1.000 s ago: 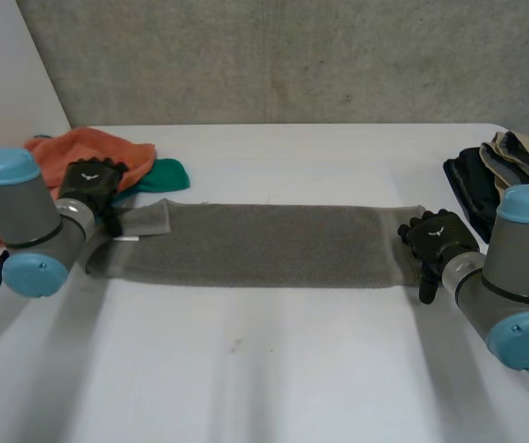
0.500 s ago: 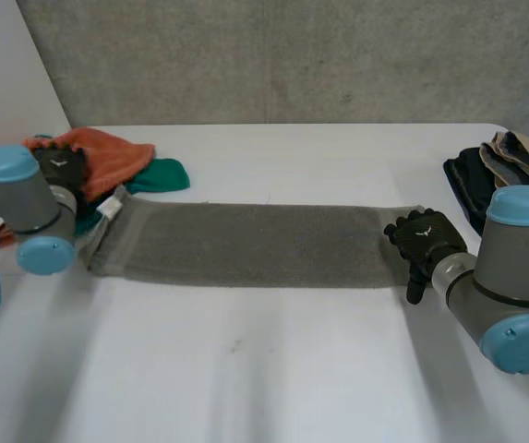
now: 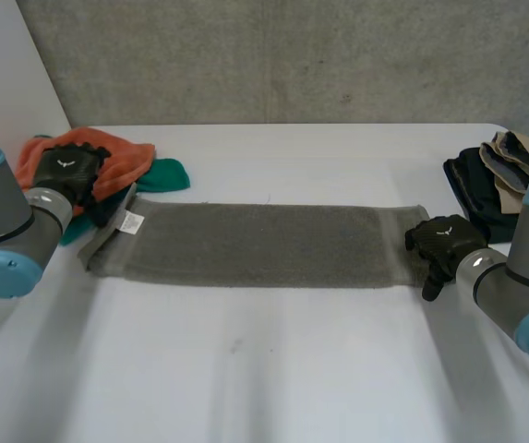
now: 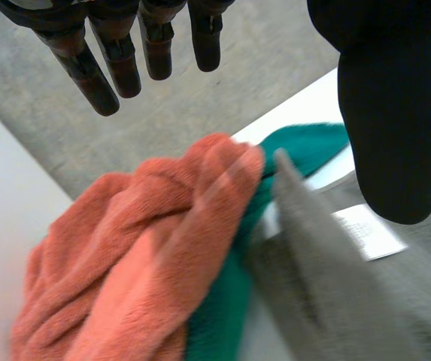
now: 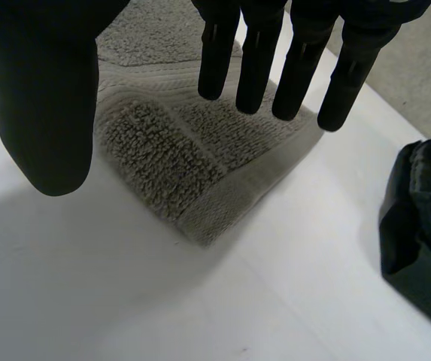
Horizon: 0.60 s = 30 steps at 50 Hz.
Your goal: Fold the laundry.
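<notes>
**A:** What has been changed, starting nearest?

**B:** Little at the near end. The right robot hand has been kept at the right end of the grey towel. Its fingers are straight and spread from the thumb, nothing is pinched, and the towel's corner lies under its fingertips.

**A:** And further off?

**B:** The left robot hand has been drawn off the towel's left end. It is now held just beyond that end, over the orange cloth, spread and empty. The towel is left stretched long on the worktop.

**A:** What is meant for the task?

**B:** The towel is judged released and laid out. The next fold is not yet made, so its ends would have to be taken up again.

**A:** Can any writing be read?

**B:** A white tag is turned up at the towel's left end, but its print cannot be read. No label is made out on the green cloth beyond that end, nor on the dark garment beyond the right end.
</notes>
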Each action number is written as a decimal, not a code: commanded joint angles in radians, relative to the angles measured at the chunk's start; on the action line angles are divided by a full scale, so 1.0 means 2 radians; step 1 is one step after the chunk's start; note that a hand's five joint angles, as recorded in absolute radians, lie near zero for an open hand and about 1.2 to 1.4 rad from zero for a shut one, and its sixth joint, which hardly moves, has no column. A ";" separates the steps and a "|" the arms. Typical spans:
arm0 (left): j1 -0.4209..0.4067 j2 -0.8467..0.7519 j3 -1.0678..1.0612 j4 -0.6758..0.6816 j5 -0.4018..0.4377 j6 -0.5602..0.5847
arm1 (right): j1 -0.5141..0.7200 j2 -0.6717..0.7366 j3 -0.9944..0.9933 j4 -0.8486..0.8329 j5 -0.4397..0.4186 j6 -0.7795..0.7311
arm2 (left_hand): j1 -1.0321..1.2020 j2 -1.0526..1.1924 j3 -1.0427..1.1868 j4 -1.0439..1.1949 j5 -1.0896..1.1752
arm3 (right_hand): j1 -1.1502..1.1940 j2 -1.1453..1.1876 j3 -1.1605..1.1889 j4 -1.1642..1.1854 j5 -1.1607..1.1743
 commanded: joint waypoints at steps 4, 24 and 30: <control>-0.021 0.060 -0.071 0.015 0.020 -0.042 | -0.010 0.016 -0.007 -0.020 0.002 0.011 | -0.006 -0.017 -0.017 -0.012 -0.024 | 0.080 0.083 0.082 0.081 0.079; -0.022 0.075 -0.091 0.019 0.019 -0.045 | -0.079 -0.011 0.012 -0.051 0.027 -0.031 | -0.006 -0.017 -0.017 -0.012 -0.024 | 0.453 0.456 0.455 0.454 0.452; -0.021 0.091 -0.107 0.018 0.020 -0.045 | -0.147 -0.011 0.016 -0.045 0.025 -0.084 | -0.006 -0.017 -0.017 -0.012 -0.024 | 0.453 0.456 0.455 0.454 0.452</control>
